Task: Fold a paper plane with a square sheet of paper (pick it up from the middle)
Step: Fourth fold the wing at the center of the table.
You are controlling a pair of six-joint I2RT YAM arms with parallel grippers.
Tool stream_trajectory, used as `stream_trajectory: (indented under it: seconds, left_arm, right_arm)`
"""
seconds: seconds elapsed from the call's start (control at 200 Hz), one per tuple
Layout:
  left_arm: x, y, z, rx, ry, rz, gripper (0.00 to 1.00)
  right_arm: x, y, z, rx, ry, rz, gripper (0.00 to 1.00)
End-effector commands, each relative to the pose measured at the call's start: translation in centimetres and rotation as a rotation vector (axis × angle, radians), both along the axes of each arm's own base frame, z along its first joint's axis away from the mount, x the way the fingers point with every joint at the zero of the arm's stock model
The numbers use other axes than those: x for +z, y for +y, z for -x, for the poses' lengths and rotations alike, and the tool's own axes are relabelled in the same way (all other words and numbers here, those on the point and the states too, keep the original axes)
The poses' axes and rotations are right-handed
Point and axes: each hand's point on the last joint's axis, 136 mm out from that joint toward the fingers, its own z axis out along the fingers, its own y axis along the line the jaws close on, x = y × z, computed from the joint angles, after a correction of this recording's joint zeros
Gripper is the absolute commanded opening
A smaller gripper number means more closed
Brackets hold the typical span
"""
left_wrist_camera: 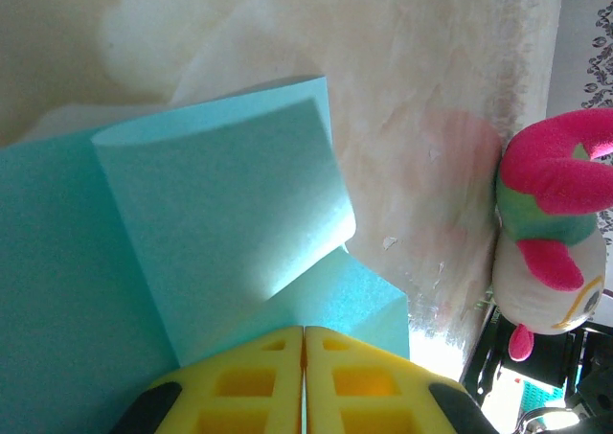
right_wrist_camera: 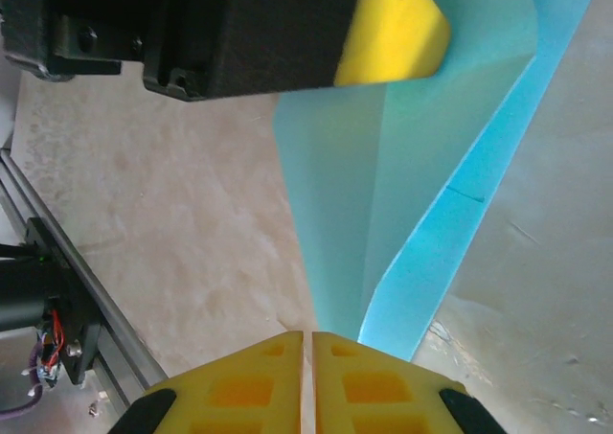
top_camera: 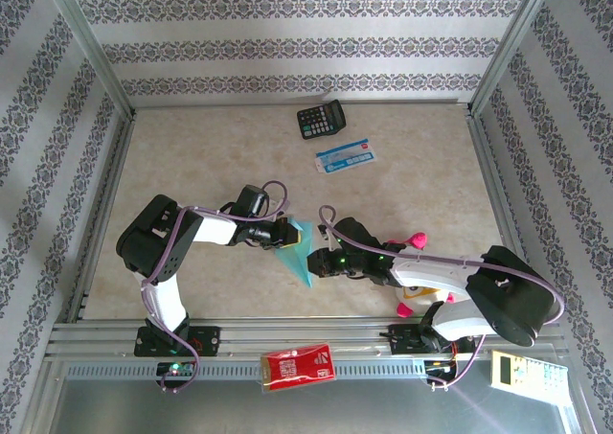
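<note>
The paper plane (top_camera: 296, 252) is a light turquoise folded sheet, a narrow triangle with its point toward the near edge, held just above the table between both arms. My left gripper (top_camera: 284, 233) is shut on its wide end; in the left wrist view the paper (left_wrist_camera: 220, 194) fans out from my closed gripper (left_wrist_camera: 305, 333), one flap curling up. My right gripper (top_camera: 312, 262) is slightly open beside the paper; in the right wrist view the folded paper (right_wrist_camera: 383, 185) stretches away beyond my fingers. The left arm's yellow finger (right_wrist_camera: 393, 27) shows above it.
A black calculator (top_camera: 320, 121) and a blue-and-white card (top_camera: 346, 156) lie at the back. A pink and white plush toy (top_camera: 414, 295) (left_wrist_camera: 546, 233) sits under the right arm. A red packet (top_camera: 299, 367) and a keypad device (top_camera: 522, 369) rest on the front rail.
</note>
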Motion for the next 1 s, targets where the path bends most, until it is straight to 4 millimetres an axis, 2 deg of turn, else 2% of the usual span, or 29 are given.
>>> stream_trajectory:
  seconds: [0.0,0.3,0.625,0.994]
  left_arm:
    - [-3.5,2.3,0.9,0.042,0.043,-0.128,0.11]
    - [-3.6,2.3,0.9,0.041,0.048,-0.131,0.11]
    - [-3.5,2.2,0.9,0.036,0.046,-0.133,0.11]
    - [-3.7,2.4,1.0,0.034,0.051,-0.138,0.11]
  right_arm:
    - [-0.3,0.5,0.7,0.033,0.006,0.014,0.11]
    - [-1.1,1.6,1.8,0.083,0.021,0.038,0.11]
    - [-3.3,0.6,1.7,0.055,0.06,0.1,0.09]
    - [-4.1,-0.2,1.7,0.037,0.069,0.125,0.08]
